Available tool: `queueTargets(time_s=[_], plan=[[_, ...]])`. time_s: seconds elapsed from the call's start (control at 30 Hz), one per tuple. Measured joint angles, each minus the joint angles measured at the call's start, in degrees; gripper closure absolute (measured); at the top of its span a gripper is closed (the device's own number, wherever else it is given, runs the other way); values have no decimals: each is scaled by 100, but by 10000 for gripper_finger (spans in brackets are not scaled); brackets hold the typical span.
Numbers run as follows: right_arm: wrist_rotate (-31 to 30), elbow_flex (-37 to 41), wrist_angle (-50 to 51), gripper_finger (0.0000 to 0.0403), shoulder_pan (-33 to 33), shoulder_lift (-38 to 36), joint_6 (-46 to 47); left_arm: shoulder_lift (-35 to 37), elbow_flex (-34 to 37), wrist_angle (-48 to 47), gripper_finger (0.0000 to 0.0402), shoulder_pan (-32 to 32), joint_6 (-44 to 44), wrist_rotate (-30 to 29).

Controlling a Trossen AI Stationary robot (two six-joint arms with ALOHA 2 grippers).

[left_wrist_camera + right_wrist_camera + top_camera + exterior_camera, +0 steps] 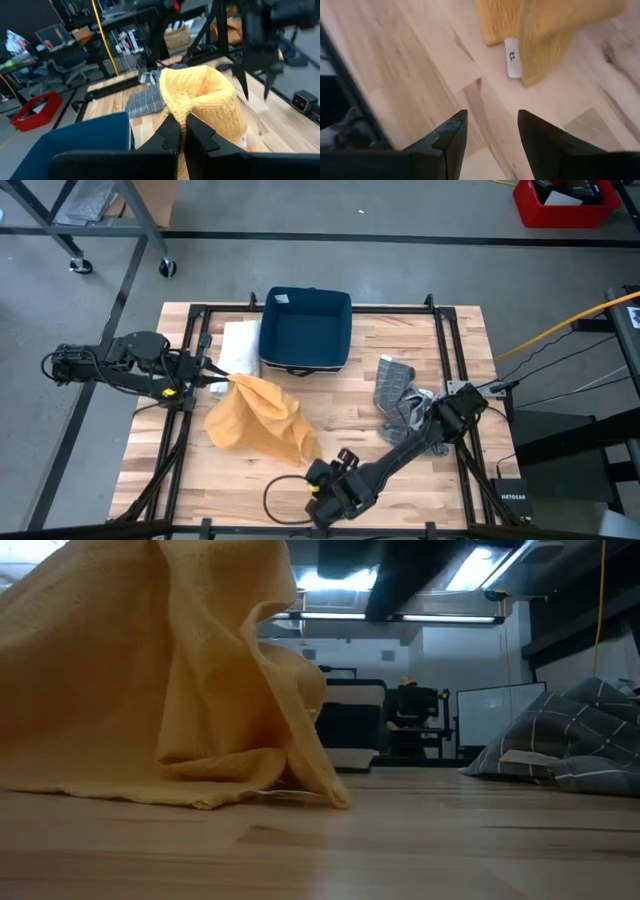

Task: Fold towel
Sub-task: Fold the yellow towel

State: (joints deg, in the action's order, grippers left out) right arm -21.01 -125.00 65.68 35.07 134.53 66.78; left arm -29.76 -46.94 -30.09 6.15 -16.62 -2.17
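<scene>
The yellow towel (258, 418) is bunched in the table's middle, its upper left corner raised and its lower part lying on the wood. My left gripper (222, 372) is shut on that raised corner; the left wrist view shows the towel (205, 97) billowing beyond the fingers. My right gripper (330, 480) is open, low over the table near its near edge, just off the towel's near corner (540, 55) with its white label (512, 57). In the low view the towel (170, 670) stands like a tent. My left gripper pinches the towel's corner (176, 116) between its two fingers, coming level from the table's left. That corner is lifted off the wood; the cloth hangs from it slack, and its lower part (250, 438) rests on the table. One layer or several, I cannot tell.
A dark blue bin (305, 330) stands at the far middle, with a white folded cloth (238, 345) to its left. A grey checked cloth (397, 390) lies crumpled at the right. A black cable (280, 495) loops near the near edge. Black rails frame the table.
</scene>
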Motion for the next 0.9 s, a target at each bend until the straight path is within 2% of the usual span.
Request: queueTargets(time_s=[0.23, 0.6, 0.9], plan=[[-731, 25, -180, 223, 54, 465, 204, 0, 0, 78, 400, 0, 26, -2], [-965, 25, -463, 223, -65, 957, 270, -2, 2, 356, 400, 0, 166, -37], [-1738, 25, -463, 223, -142, 974, 548, 0, 2, 376, 400, 0, 205, -39]])
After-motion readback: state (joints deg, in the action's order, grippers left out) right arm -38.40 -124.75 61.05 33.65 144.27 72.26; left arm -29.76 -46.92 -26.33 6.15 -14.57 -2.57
